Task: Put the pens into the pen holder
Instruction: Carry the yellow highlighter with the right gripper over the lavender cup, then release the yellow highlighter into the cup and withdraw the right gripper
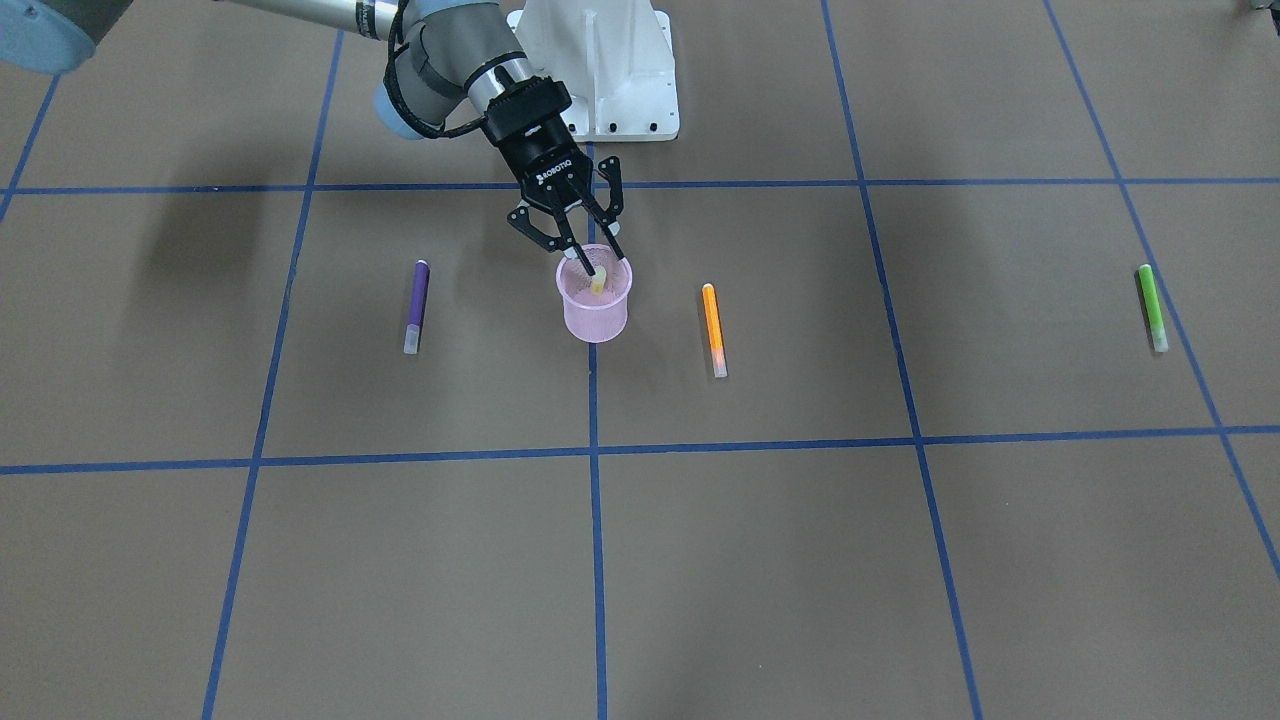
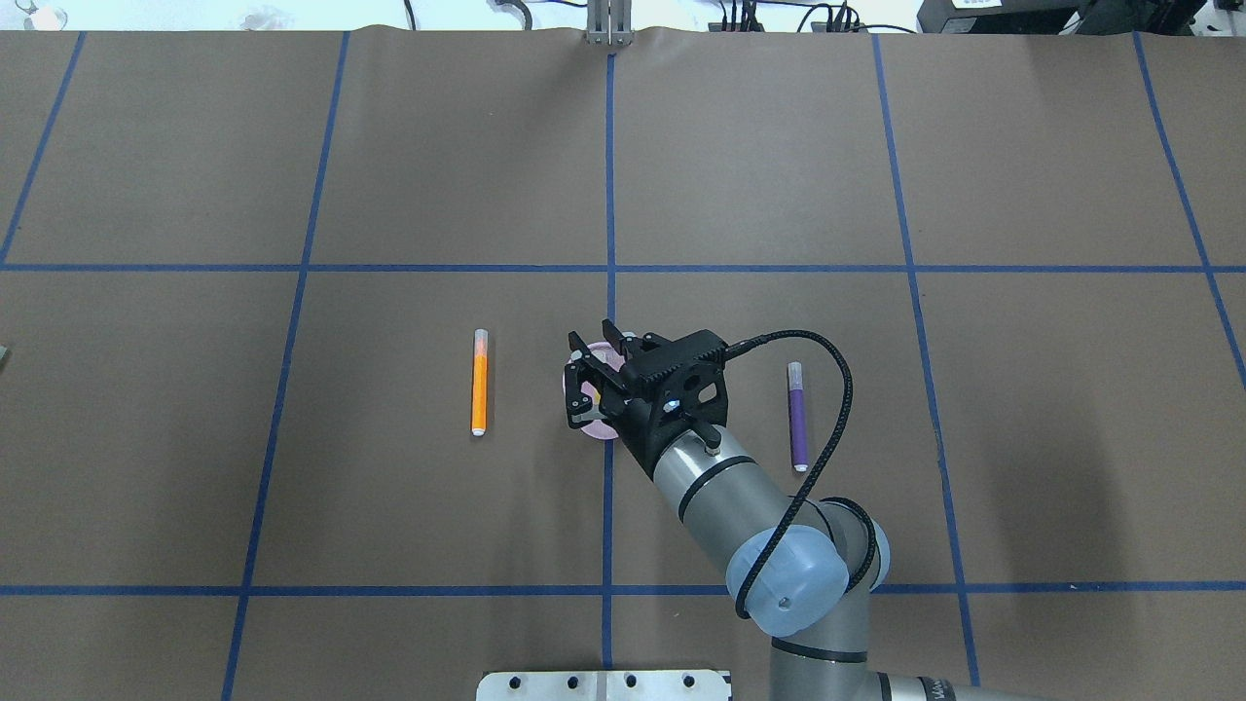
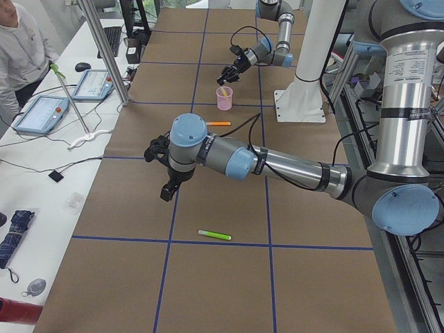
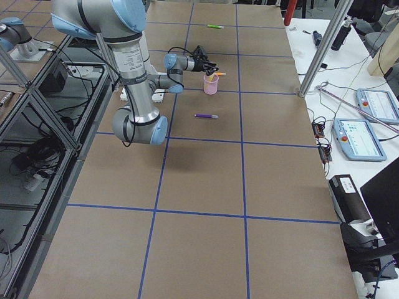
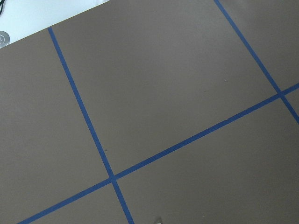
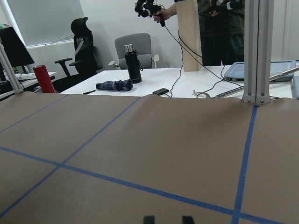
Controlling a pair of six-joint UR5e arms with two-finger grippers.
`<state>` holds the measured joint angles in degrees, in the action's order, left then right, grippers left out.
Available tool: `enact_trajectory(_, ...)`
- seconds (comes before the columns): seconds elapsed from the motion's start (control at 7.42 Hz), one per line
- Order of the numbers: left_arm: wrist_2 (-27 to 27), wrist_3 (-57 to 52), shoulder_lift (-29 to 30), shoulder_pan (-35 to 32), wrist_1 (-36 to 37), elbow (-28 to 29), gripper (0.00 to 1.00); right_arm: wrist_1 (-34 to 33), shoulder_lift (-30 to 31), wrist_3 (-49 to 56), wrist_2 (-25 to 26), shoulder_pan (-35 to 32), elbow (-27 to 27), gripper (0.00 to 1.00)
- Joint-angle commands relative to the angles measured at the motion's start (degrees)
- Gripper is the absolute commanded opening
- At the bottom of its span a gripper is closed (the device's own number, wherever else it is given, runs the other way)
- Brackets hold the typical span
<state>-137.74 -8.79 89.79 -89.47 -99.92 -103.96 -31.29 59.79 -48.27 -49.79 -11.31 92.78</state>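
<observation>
Front-facing view first: the right gripper [image 1: 597, 258] hangs directly over the pen holder [image 1: 596, 318], its fingers slightly parted with their tips at the rim, clamping nothing. Between those fingers we see the yellow pen [image 1: 598, 283] inside the cup, leaning. On the table [image 1: 800, 560], the purple pen [image 1: 417, 305] lies near the gripper on one side and the orange pen [image 1: 713, 328] near it on the other. The green pen [image 1: 1152, 306] is well beyond the orange one, far from this gripper.

Overhead now: the gripper covers most of the holder, and we get only slivers of pink beneath it. Orange lies to the gripper's left, purple to its right beside the wrist, both flat.

Left-end view: the left gripper [image 3: 168, 189] hovers over the table, well apart from the holder, and we cannot tell how far its fingers are parted. The green pen lies flat on the table, nearer the camera than this gripper.

Right-end view: the right gripper is poised just above the pink cup, and the purple pen lies on the camera's side of it.

Left wrist camera: brown table crossed by blue tape lines [image 5: 88, 126].

Right wrist camera: the right gripper's two dark tips show at the bottom edge, standing apart.
</observation>
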Motion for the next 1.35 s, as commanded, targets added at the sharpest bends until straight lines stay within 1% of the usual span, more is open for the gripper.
enact_trajectory(0.0, -0.07, -0.17, -0.23, 0.00, -0.01, -0.02, 1.00, -5.76, -0.11, -3.65, -0.21, -1.95, 2.91, 0.99)
enact_trajectory(0.13, -0.07, -0.09, -0.32, 0.00, -0.01, 0.16, 1.00, -13.71, -0.11, -9.15, -3.17, -4.49, 5.72, 0.99)
enact_trajectory(0.27, -0.07, 0.00, -0.23, 0.00, -0.10, -0.10, 1.00, -23.10, -0.11, -14.95, -13.47, -9.64, 8.79, 0.99)
enact_trajectory(0.4, 0.02, 1.13, -0.58, 0.09, -0.10, 1.20, 1.00, -33.99, -0.11, -18.32, -24.80, -15.79, 11.09, 0.99)
enact_trajectory(0.54, 0.02, 1.66, -0.58, 0.87, -0.01, 3.82, 1.00, -42.54, -0.02, -18.44, -37.18, -22.81, 12.33, 0.99)
enact_trajectory(0.67, 0.02, 3.76, -0.58, 1.84, -1.05, 6.98, 1.00, -47.23, 0.50, -17.22, -50.10, -30.54, 12.16, 0.99)
enact_trajectory(0.81, 0.45, 7.00, -0.67, 3.67, -4.98, 10.23, 1.00, -50.85, 0.85, -11.81, -60.14, -37.92, 12.16, 1.00)
enact_trajectory(0.94, 0.63, 9.64, -0.67, 5.43, -11.89, 15.31, 1.00, -54.36, 1.90, -1.84, -67.12, -44.26, 12.08, 1.00)
enact_trajectory(1.08, 1.16, 14.02, -0.67, 7.80, -19.62, 20.06, 1.00, -56.58, 3.74, 6.61, -71.80, -50.07, 11.99, 1.00)
enact_trajectory(1.21, 4.29, 19.63, -0.76, 10.61, -26.57, 23.15, 1.00, -57.90, 5.93, 14.36, -76.63, -55.52, 11.81, 1.00)
